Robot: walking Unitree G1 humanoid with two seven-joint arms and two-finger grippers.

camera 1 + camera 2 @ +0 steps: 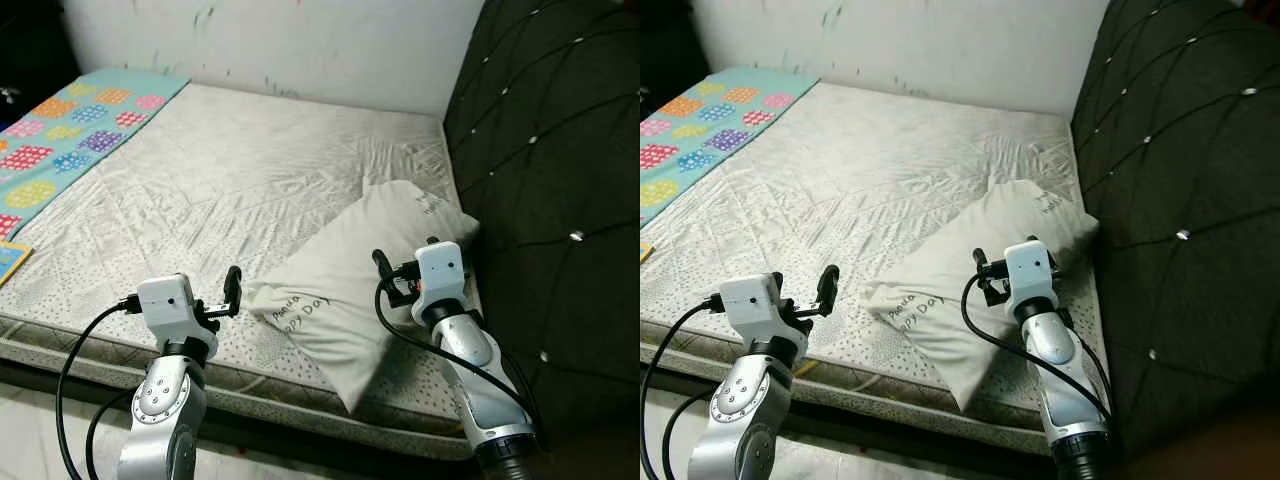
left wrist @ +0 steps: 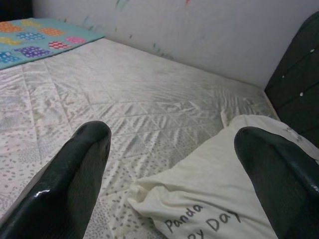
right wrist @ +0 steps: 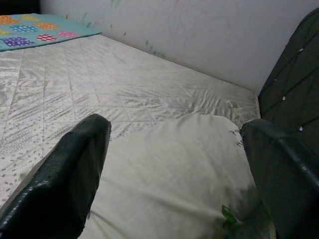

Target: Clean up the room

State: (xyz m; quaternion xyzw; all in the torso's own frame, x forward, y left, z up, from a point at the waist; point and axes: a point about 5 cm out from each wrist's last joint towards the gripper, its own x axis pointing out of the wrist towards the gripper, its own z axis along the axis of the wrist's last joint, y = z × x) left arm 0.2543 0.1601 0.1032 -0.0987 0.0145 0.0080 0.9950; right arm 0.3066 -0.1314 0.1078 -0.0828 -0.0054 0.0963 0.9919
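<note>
A white pillow (image 1: 365, 285) printed with "Panda" and "Happy Day" lies slantwise on the bed's near right part, its far end close to the dark quilted headboard (image 1: 545, 170) and its near corner reaching the mattress edge. It rests on a pale patterned mattress (image 1: 230, 180) whose sheet is creased in diagonal folds.

The right hand (image 3: 174, 174) hovers over the middle of the pillow, fingers (image 3: 60, 179) spread wide with the fabric showing between them; nothing is gripped. In the head views its silver arm rises from the lower right, with a black cable looping beside it.

The left hand (image 2: 174, 179) is held well above the mattress, beside the pillow's near printed corner, also spread wide and holding nothing; one finger (image 2: 65, 184) sits over bare sheet, the other over the pillow's edge.

Farther off, at the left side of the bed, a teal blanket (image 1: 70, 125) with coloured dotted circles lies along the mattress edge. A small blue and yellow item (image 1: 10, 260) sits near the left border, too cropped to identify. Behind the bed stands a white wall (image 1: 300, 45) with faint scribbles
</note>
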